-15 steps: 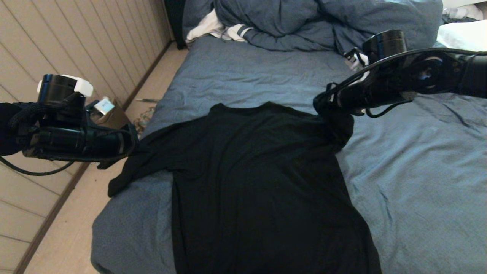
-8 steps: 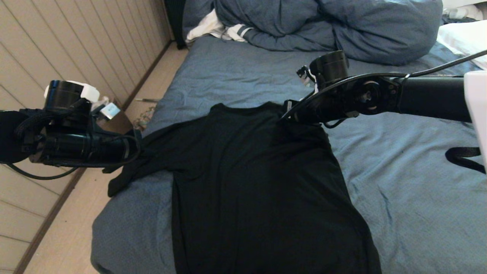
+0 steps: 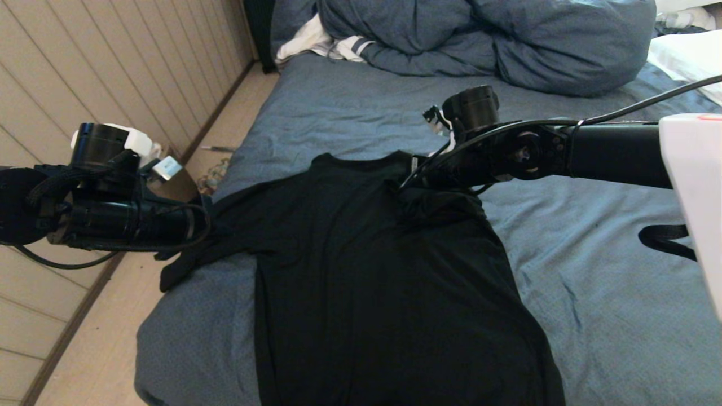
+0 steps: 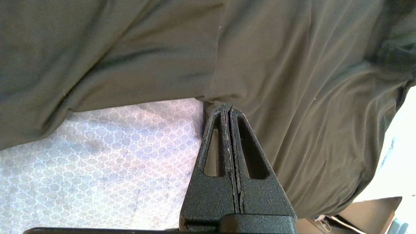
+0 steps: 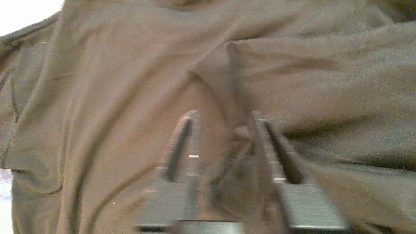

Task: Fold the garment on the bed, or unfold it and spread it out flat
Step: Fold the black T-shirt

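The garment (image 3: 366, 282), a black T-shirt with its plain side up, lies on the bed (image 3: 592, 282) with its collar toward the far end. My left gripper (image 3: 206, 225) hangs over the bed's left edge, shut on nothing just above the left sleeve, which lies loose under it. In the left wrist view its jaws (image 4: 227, 109) meet at the sleeve edge (image 4: 292, 81) above the patterned sheet (image 4: 97, 162). My right gripper (image 3: 406, 180) is over the right shoulder, where the right sleeve lies folded inward onto the body. Its fingers stand apart (image 5: 224, 120) with a loose fold of black cloth (image 5: 113, 81) between them.
A bulky blue duvet (image 3: 479, 39) and a white stripe-cuffed cloth (image 3: 321, 42) are heaped at the far end, with a white pillow (image 3: 685, 53) at the far right. Pale floor (image 3: 101, 338) and a panelled wall run along the bed's left side.
My right arm swung left, carrying the right sleeve in over the shirt's body, and its jaws have opened. The left gripper has barely moved and stays shut and empty over the left sleeve.
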